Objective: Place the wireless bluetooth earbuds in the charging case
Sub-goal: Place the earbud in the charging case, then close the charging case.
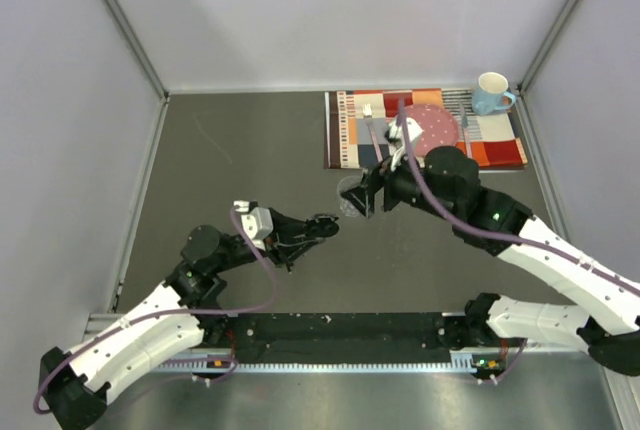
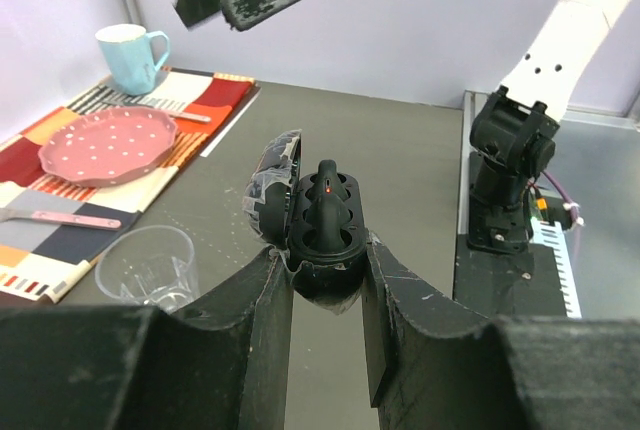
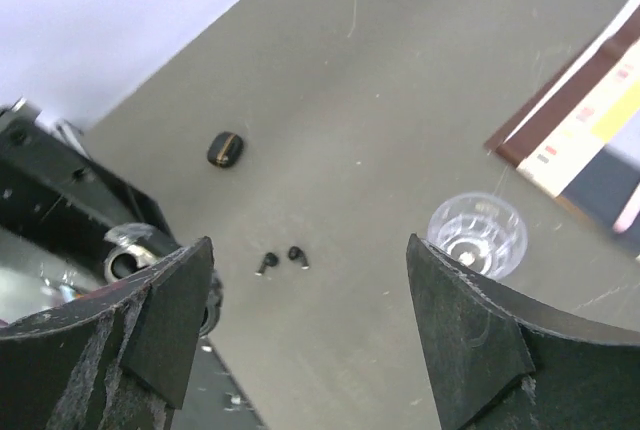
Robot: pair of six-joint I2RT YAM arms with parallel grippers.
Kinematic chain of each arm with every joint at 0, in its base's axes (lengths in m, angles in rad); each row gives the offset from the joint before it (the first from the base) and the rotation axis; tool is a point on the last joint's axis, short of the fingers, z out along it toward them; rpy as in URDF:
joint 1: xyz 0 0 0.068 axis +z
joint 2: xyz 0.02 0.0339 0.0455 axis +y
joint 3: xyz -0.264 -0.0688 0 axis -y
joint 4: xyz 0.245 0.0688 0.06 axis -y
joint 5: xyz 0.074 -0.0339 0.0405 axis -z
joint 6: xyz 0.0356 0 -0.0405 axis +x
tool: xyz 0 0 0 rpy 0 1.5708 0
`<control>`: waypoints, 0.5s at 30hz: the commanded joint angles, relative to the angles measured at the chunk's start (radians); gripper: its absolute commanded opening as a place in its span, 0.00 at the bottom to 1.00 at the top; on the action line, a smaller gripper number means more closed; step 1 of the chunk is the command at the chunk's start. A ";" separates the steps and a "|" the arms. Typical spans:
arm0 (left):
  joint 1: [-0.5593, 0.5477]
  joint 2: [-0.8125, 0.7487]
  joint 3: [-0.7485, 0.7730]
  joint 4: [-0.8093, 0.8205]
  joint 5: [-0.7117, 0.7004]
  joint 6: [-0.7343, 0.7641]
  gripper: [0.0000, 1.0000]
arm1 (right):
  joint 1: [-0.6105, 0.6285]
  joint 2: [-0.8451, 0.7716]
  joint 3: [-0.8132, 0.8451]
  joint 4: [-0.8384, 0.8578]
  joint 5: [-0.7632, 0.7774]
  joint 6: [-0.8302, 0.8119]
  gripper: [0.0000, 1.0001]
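As viewed from overhead, showing just left of centre the left gripper (image 1: 322,223) clamping the charging case (image 2: 320,230) by its lower half. Holding that case upright in the lower middle of the left wrist view, lid swung open toward the left. Sitting in one well, a dark stemmed piece with a red light glowing on it; whether an earbud, not possible to tell.

Lying on the grey table (image 3: 400,70) at lower centre of the right wrist view, two of the wireless bluetooth earbuds (image 3: 267,262), side by side and just apart. Resting above and left of them, well apart, a second case (image 3: 225,148), closed, black with a gold band. Standing upright to their right, a clear plastic cup (image 3: 477,233), near the placemat's corner.

Framing that same view, the right gripper (image 1: 362,195) with fingers (image 3: 170,310) spread wide, gripping nothing, hovering over earbuds and cup.

Occupying the upper right of the overhead view, the patterned placemat (image 1: 350,135) carrying a pink dotted plate (image 1: 440,130), with a blue mug (image 1: 492,93) standing at its far right corner.
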 commanded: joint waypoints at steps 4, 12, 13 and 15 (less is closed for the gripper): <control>0.000 -0.064 -0.028 0.045 -0.088 -0.001 0.00 | -0.179 -0.025 -0.031 0.014 -0.140 0.549 0.91; 0.000 -0.076 -0.046 0.079 -0.102 -0.023 0.00 | -0.179 -0.146 -0.150 0.132 -0.080 0.531 0.99; -0.001 -0.073 -0.046 0.081 -0.102 -0.024 0.00 | -0.177 -0.119 -0.091 0.079 -0.079 0.525 0.99; 0.000 -0.069 -0.045 0.087 -0.095 -0.026 0.00 | -0.177 -0.042 -0.043 -0.030 -0.093 0.525 0.99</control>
